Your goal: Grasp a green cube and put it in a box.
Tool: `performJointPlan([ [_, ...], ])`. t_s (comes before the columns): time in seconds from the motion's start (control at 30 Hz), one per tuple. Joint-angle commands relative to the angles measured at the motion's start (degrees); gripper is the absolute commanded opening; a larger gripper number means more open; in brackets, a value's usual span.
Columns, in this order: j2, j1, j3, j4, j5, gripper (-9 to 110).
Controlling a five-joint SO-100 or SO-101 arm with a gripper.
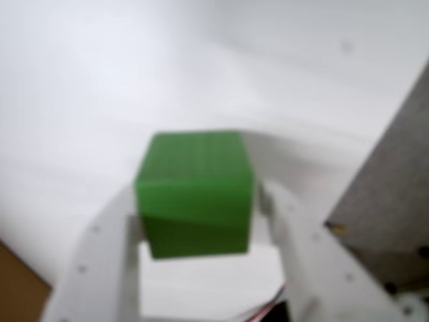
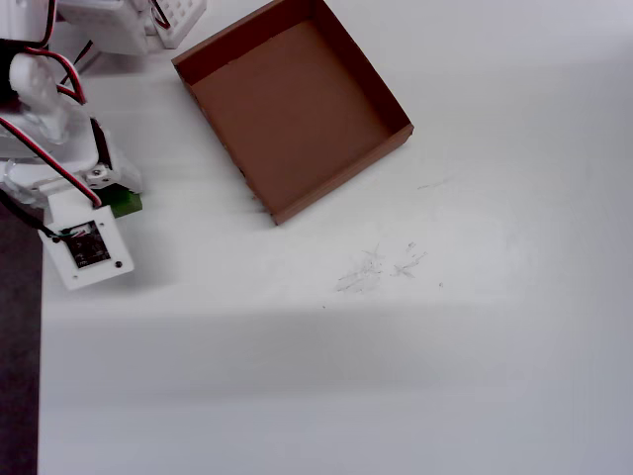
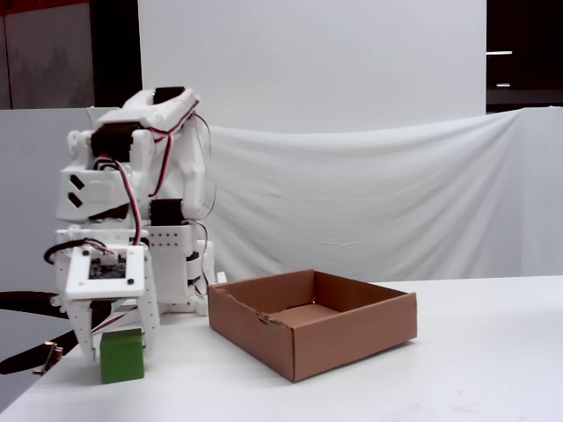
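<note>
The white 2-finger gripper is closing around the small matte green cube near the white desk's left edge in the overhead view. The cube sits tilted, so it could slip before clearing the brown cardboard box's low wall.

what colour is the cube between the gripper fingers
Green, plain and matte. The cube shows best in the wrist view.

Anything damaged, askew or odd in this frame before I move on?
Minor things only. The box has a ragged, torn-looking edge at its near corner in the fixed view, and faint scuff marks mark the table below it in the overhead view. The green cube sits between the gripper fingers, slightly turned.
</note>
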Motion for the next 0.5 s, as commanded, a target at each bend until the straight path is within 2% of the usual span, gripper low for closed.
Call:
performJointPlan([
  [0.0,0.4,0.0,-1.8,-0.7,-1.2,20],
  [0.47,0.7,0.2,-0.7,-2.1,-1.4,16],
])
